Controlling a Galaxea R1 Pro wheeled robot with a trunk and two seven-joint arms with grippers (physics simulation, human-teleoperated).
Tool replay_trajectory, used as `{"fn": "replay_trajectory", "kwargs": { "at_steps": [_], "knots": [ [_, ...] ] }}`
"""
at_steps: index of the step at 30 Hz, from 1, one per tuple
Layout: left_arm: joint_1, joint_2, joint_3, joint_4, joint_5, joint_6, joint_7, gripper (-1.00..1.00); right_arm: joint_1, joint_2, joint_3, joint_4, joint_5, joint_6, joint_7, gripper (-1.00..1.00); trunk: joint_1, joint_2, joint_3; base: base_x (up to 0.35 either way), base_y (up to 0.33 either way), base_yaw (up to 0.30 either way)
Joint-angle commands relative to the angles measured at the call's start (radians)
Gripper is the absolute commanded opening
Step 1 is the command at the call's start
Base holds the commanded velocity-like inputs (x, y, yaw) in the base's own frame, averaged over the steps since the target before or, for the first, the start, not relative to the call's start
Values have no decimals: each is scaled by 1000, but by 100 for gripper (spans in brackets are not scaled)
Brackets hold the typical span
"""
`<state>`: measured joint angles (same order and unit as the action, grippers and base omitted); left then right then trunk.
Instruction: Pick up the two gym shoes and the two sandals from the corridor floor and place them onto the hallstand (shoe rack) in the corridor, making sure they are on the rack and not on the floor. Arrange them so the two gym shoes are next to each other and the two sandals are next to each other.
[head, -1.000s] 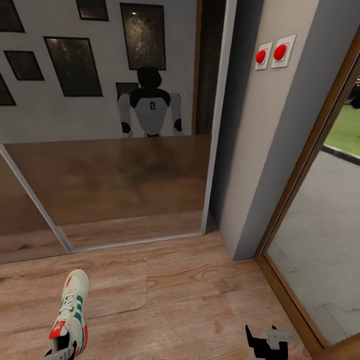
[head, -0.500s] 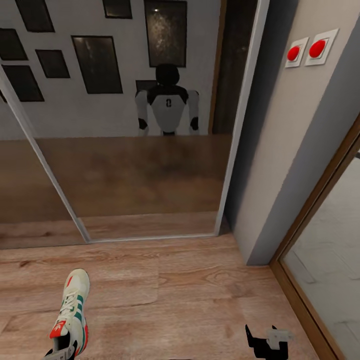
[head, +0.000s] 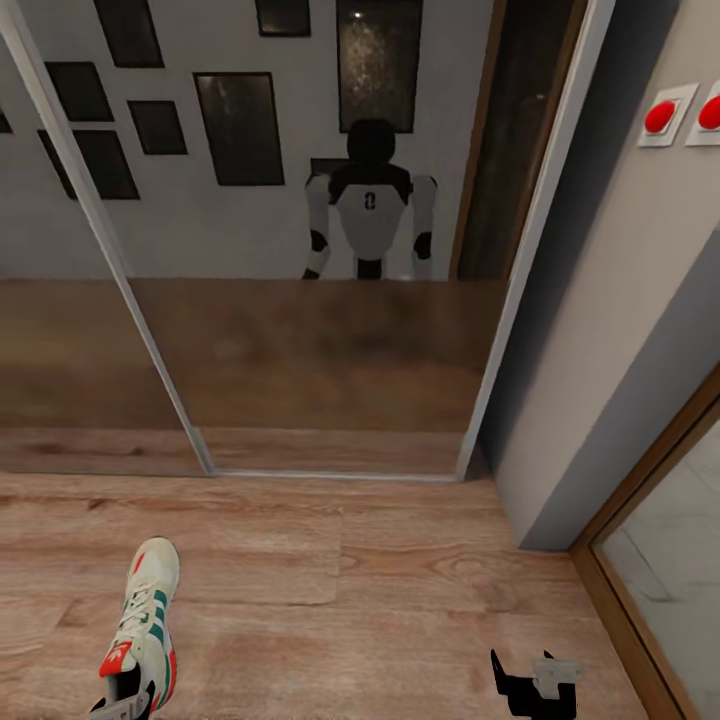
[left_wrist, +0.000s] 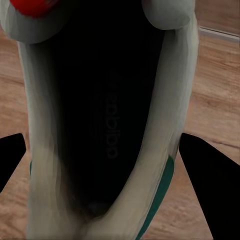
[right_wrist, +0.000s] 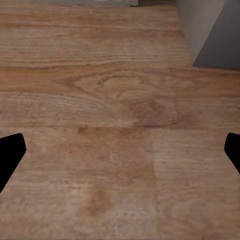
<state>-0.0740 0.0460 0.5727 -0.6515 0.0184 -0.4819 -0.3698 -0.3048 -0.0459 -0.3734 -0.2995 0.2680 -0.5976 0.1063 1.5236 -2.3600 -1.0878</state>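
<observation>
One gym shoe (head: 145, 625), cream-white with green stripes and a red tongue patch, hangs toe-forward over the corridor floor (head: 380, 600) at the lower left of the head view. My left gripper (head: 120, 705) is shut on its heel end. In the left wrist view the gym shoe's dark opening (left_wrist: 105, 125) lies between the two black fingers (left_wrist: 210, 175) of the left gripper (left_wrist: 110, 165). My right gripper (head: 535, 685) is open and holds nothing. In the right wrist view the right gripper (right_wrist: 121, 152) looks down at bare wood planks (right_wrist: 115, 100). The sandals, the other gym shoe and the hallstand are out of view.
Mirrored panels (head: 330, 330) ahead reflect the robot (head: 370, 215) and dark picture frames. A grey wall corner (head: 600, 400) with two red buttons (head: 660, 117) stands at the right. A wood-framed glass door (head: 660, 570) is beside it.
The whole head view has swung: mirror, wall corner and buttons slid to the right in the picture. The shoe and both grippers kept their places in the picture.
</observation>
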Motion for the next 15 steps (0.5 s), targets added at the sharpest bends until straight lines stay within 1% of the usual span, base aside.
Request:
{"fn": "replay_trajectory", "kwargs": {
  "at_steps": [1, 7, 15],
  "knots": [
    [-1, -1, 4, 1, 2, -1, -8, -100, 0, 0, -9, 0, 4, -3, 9, 100, 0, 0, -2, 0, 0, 218],
    [-1, -2, 4, 3, 2, 0, -8, -100, 0, 0, -9, 0, 4, -3, 9, 100, 0, 0, -7, 0, 0, 229],
    [-1, -2, 4, 3, 2, -1, -8, -100, 0, 0, -9, 0, 4, -3, 9, 100, 0, 0, -10, 0, 0, 258]
  ]
}}
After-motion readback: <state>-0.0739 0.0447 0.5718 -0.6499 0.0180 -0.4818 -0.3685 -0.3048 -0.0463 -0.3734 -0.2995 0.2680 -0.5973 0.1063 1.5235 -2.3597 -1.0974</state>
